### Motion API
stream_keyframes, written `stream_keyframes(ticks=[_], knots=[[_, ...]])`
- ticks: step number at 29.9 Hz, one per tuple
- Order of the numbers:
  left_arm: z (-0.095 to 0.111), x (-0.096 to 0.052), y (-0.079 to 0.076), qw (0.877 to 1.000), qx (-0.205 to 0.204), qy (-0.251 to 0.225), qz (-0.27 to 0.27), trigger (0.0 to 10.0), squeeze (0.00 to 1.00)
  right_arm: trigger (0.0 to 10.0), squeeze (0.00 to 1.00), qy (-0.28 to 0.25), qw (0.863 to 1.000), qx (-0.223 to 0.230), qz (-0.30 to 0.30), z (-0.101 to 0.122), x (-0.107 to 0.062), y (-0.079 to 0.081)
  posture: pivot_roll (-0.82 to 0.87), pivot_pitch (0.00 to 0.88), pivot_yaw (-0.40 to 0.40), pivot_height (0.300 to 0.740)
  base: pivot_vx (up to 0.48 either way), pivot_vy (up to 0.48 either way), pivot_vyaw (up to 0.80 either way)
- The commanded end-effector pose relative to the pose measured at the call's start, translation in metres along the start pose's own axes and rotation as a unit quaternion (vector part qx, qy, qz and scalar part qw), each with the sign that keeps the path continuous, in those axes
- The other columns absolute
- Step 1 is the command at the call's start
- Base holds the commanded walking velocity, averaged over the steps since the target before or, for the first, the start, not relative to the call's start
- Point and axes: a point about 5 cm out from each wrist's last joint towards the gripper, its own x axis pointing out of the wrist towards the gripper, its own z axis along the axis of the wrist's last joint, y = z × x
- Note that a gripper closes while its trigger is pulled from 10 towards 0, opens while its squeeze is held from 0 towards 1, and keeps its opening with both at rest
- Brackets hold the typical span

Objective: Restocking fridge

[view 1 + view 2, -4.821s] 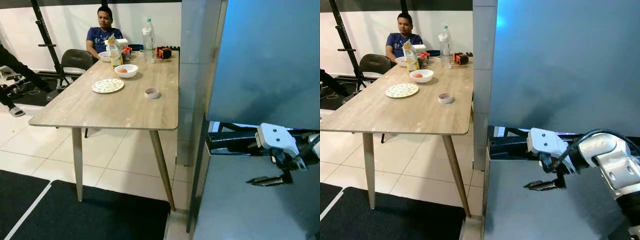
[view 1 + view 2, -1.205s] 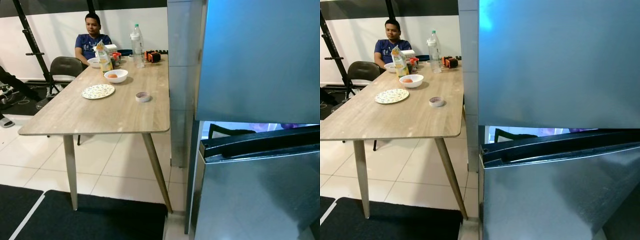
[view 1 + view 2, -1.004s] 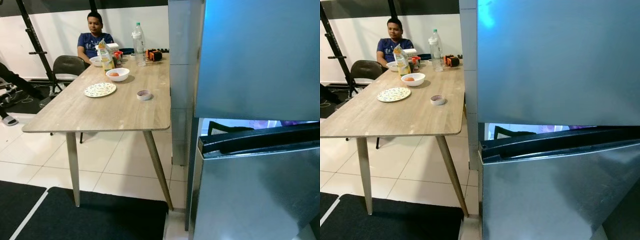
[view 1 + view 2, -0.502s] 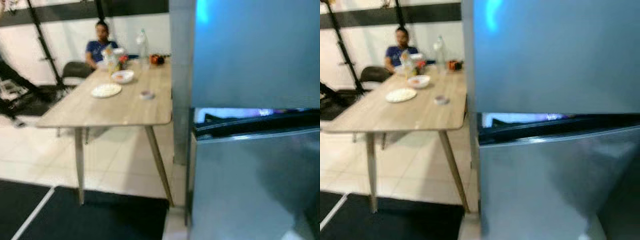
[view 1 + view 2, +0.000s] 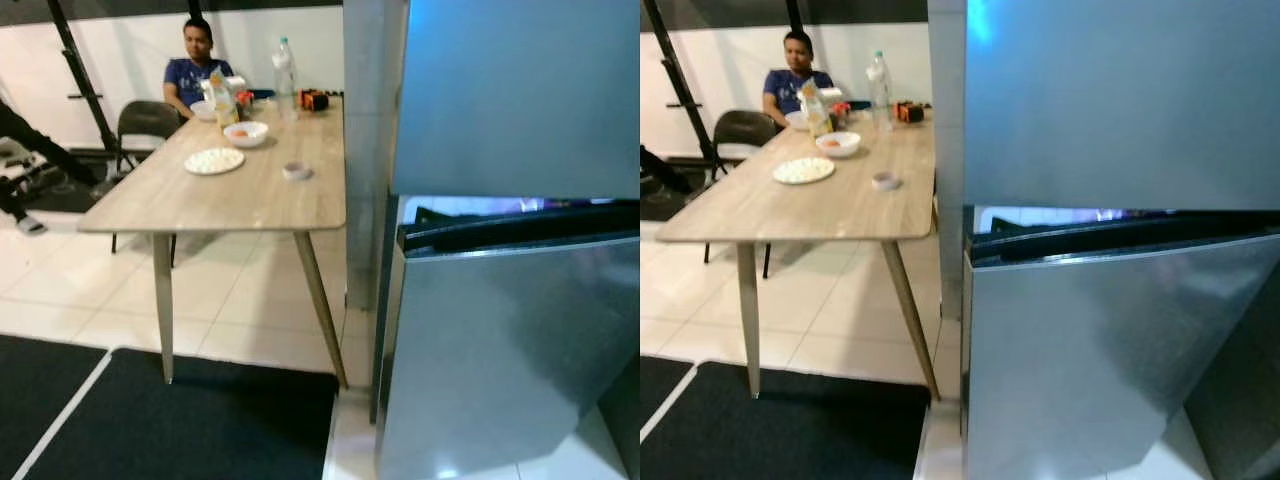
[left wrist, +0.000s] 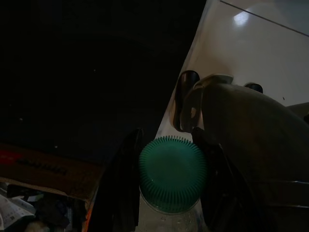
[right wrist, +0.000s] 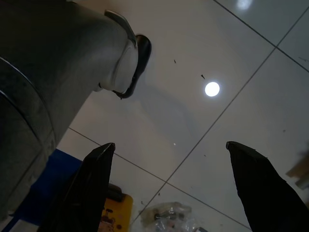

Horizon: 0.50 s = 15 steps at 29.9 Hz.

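Held item: a bottle with a green ribbed cap sits between the 2 black fingers of the left gripper, which are clamped on it just below the cap. The wrist view is dark, so the body of the bottle cannot be made out.
Bottle axis: it runs along the fingers, cap end toward the wrist camera, and the arm hangs low with floor tile beyond it.
Fridge: the lower fridge door stands ajar below the closed upper door, and a lit gap shows between them.
Key relation: the opening lies ahead of and above the hanging left gripper, to the robot's right of centre; judged from this, the bottle must be lifted and swung toward the gap.
Nearer arm: the left, since it already carries the load.
Right gripper: fingers spread wide apart and holding nothing, pointed down at the white floor tiles.
Door clearance: the lower door is only partly open, so it probably needs widening by the free right gripper.
Desk: to the robot's left, bearing a water bottle, a bowl and a plate, with a seated person at its far end.
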Motion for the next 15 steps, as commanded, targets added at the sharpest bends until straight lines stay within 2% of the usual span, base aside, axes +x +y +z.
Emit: stream_keyframes(ticks=[1,5,11,15], knots=[[0.0032,0.0001,0.0007,1.0,0.001,-0.006,0.0,10.0,0.0,10.0,0.0,-0.003,1.0,-0.004,0.001,0.003,0.0003,0.0006,-0.11,0.0,0.01,0.74,0.0,0.0,0.0],[0.0033,0.0001,0.0007,1.0,0.001,-0.006,0.0,10.0,0.0,10.0,0.0,-0.003,1.0,-0.005,0.001,0.0038,0.0005,0.0008,-0.11,0.0,0.01,0.74,0.0,0.0,0.0],[0.0032,0.0001,0.001,1.0,-0.003,-0.007,0.003,10.0,0.0,10.0,0.0,0.003,1.0,-0.019,0.01,0.0055,0.0016,0.0043,-0.11,0.0,0.01,0.74,0.0,0.0,-0.8],[0.0041,0.0,0.0021,1.0,0.015,-0.008,0.01,10.0,0.0,10.0,0.0,0.005,1.0,-0.024,0.011,0.0056,0.0018,0.0047,-0.11,0.0,0.006,0.74,0.0,0.0,-0.8]])
